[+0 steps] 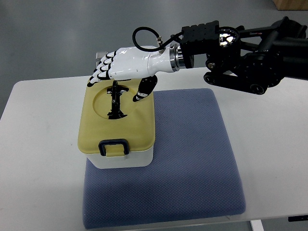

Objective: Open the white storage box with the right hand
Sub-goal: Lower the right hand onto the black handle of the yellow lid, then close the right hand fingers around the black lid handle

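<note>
A white storage box (126,158) with a pale yellow lid (137,125) stands on the left part of a blue mat. The lid carries a black handle (116,99) in a round recess and a black latch (113,147) at its near edge. My right hand (121,72), white with black finger joints, reaches in from the right and hovers over the far end of the lid. Its fingers are stretched out toward the left and its thumb (146,89) hangs down by the lid's far right corner. It holds nothing. The lid lies closed.
The blue mat (192,159) covers the middle of a white table (269,144). My black right forearm (245,53) crosses the upper right. The table's far edge runs just behind the box, with grey floor beyond it.
</note>
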